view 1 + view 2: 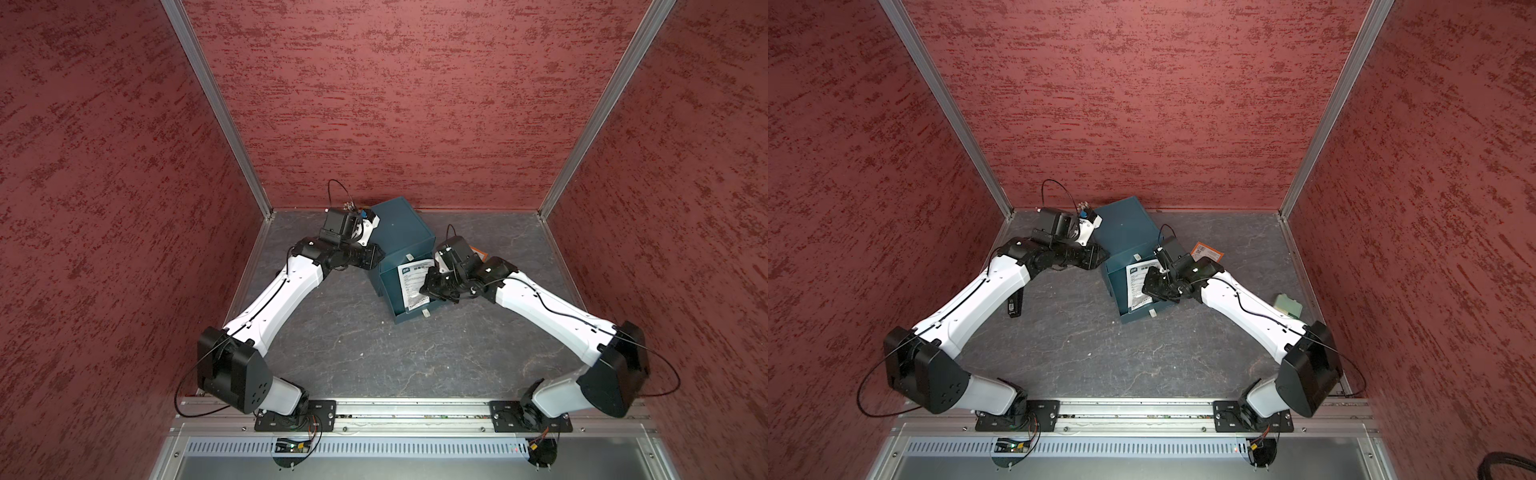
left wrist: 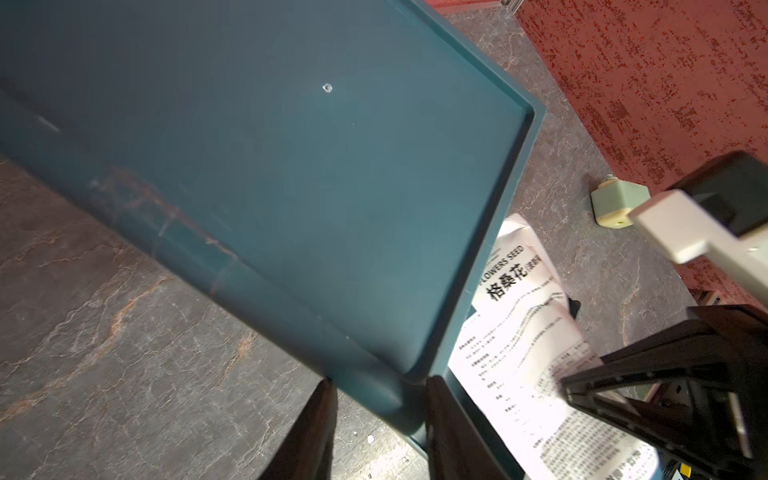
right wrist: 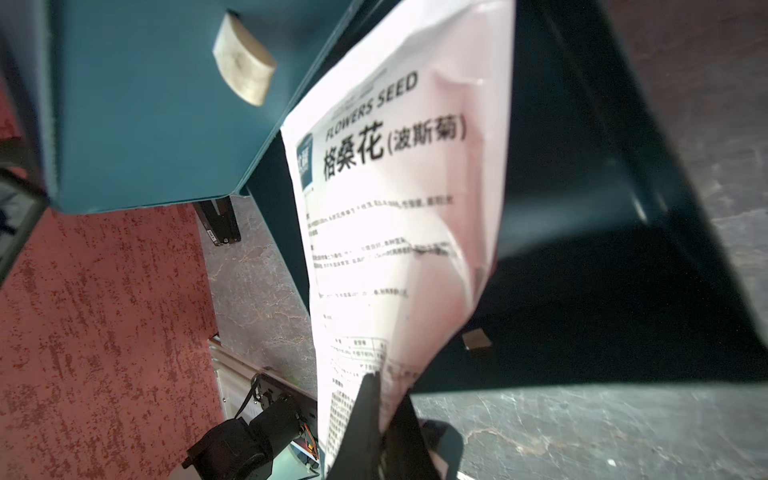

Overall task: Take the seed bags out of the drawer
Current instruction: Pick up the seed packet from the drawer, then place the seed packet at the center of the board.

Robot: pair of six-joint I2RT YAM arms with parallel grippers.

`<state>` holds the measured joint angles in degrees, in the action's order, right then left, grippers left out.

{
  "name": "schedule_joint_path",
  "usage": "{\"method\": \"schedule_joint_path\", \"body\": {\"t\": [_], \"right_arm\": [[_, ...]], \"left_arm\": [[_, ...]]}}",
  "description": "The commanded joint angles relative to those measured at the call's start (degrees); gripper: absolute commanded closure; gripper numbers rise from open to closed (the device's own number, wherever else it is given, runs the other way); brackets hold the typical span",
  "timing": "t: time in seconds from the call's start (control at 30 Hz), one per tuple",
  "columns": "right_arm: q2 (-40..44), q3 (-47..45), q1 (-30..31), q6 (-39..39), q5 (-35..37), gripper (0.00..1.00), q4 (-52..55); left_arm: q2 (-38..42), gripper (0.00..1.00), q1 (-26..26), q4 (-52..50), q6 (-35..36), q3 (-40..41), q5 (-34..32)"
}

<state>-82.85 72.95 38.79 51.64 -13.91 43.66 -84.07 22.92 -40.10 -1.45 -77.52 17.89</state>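
white seed bag [image 3: 399,249] pinched in right pincer [image 3: 386,399] over the open teal drawer [image 3: 602,270]; left pincer [image 2: 374,399] clamps the cabinet [image 2: 270,166] corner; orange seed bag [image 1: 1207,251] lies on tabletop [image 1: 353,353], half hidden by the right arm.

Teal drawer cabinet [image 1: 400,229] crowds mid-table; near tabletop [image 1: 374,353] lies open.

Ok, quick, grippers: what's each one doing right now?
Left gripper: closed on the teal cabinet corner.
Right gripper: closed, holding the white seed bag.
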Motion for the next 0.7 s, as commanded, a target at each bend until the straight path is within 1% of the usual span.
{"method": "schedule_joint_path", "body": {"t": [0.0, 0.17, 0.27, 0.4, 0.57, 0.67], "right_arm": [[4.6, -0.2, -0.8, -0.4, 0.6, 0.99, 4.9], [8.9, 0.6, -3.3, -3.0, 3.9, 0.99, 12.6], [10.8, 0.7, -7.8, -5.8, 5.3, 0.99, 15.9], [10.6, 1.5, -15.3, -11.1, 7.9, 0.99, 18.8], [8.0, 1.2, -22.3, -15.7, 10.6, 0.99, 17.2], [6.7, -0.3, -25.5, -16.7, 10.5, 0.99, 14.3]], "left_arm": [[-3.9, 0.62, 1.6, -8.0, 2.1, 2.0, 0.1], [-3.7, 0.62, 1.6, -8.1, 2.1, 1.9, 0.0], [-3.5, 0.62, 1.6, -8.2, 2.1, 2.0, -0.1], [-3.4, 0.62, 1.7, -8.1, 2.1, 2.1, -0.2], [-3.5, 0.62, 1.8, -8.2, 2.2, 2.1, -0.3], [-3.5, 0.62, 1.8, -8.2, 2.2, 2.0, -0.3]]}}
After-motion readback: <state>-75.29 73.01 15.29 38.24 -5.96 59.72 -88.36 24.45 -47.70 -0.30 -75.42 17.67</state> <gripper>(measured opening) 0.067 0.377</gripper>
